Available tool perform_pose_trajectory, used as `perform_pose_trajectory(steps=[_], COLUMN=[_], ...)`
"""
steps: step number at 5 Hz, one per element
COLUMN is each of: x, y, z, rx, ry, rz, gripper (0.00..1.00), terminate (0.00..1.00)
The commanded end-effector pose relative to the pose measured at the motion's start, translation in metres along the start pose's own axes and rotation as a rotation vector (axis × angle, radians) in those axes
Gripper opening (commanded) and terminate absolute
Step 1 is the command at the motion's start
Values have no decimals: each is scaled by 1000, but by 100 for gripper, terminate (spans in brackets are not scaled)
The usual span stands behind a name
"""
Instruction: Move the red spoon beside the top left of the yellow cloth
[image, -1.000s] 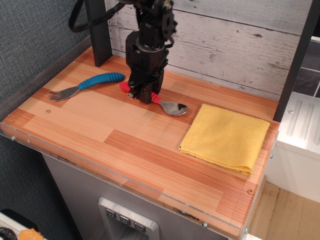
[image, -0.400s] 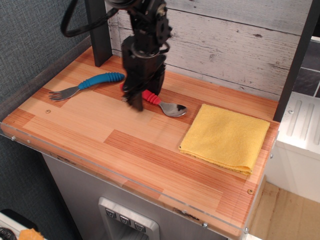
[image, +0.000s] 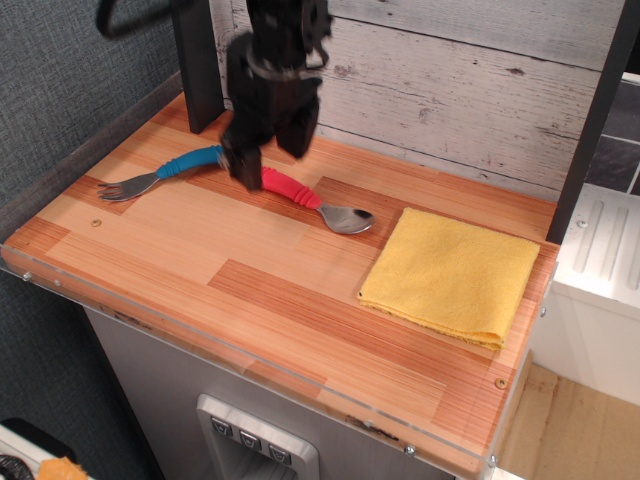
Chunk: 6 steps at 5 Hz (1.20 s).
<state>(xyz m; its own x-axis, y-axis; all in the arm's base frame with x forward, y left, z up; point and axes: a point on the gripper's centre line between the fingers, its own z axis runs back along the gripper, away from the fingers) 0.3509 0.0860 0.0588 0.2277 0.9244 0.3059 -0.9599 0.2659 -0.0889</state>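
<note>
The red spoon (image: 310, 200) lies flat on the wooden table (image: 250, 290), its red ribbed handle pointing up-left and its metal bowl just left of the top left corner of the yellow cloth (image: 452, 274). The cloth lies folded at the right of the table. My gripper (image: 268, 152) hangs above and a little left of the spoon's handle end, lifted off the table. Its fingers are spread apart and hold nothing.
A blue-handled metal fork (image: 165, 172) lies at the back left, partly behind my gripper. A dark post (image: 198, 60) stands at the back left and another (image: 592, 120) at the right. A white plank wall (image: 450, 70) backs the table.
My gripper has let go of the red spoon, risen and moved up-left. The spoon now lies uncovered on the table, about where it was.
</note>
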Motion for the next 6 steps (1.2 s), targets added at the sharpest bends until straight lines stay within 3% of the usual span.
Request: perform_pose_trajectory(steps=[1, 2, 4, 6], x=[1, -12, -54, -113], y=[-9, 1, 39, 37], z=[67, 85, 107, 114], rx=[-99, -67, -114, -164], ry=[-53, 5, 68, 77], rz=[-328, -555, -667, -791], gripper=[100, 100, 100, 100], terminate=[0, 0, 0, 0])
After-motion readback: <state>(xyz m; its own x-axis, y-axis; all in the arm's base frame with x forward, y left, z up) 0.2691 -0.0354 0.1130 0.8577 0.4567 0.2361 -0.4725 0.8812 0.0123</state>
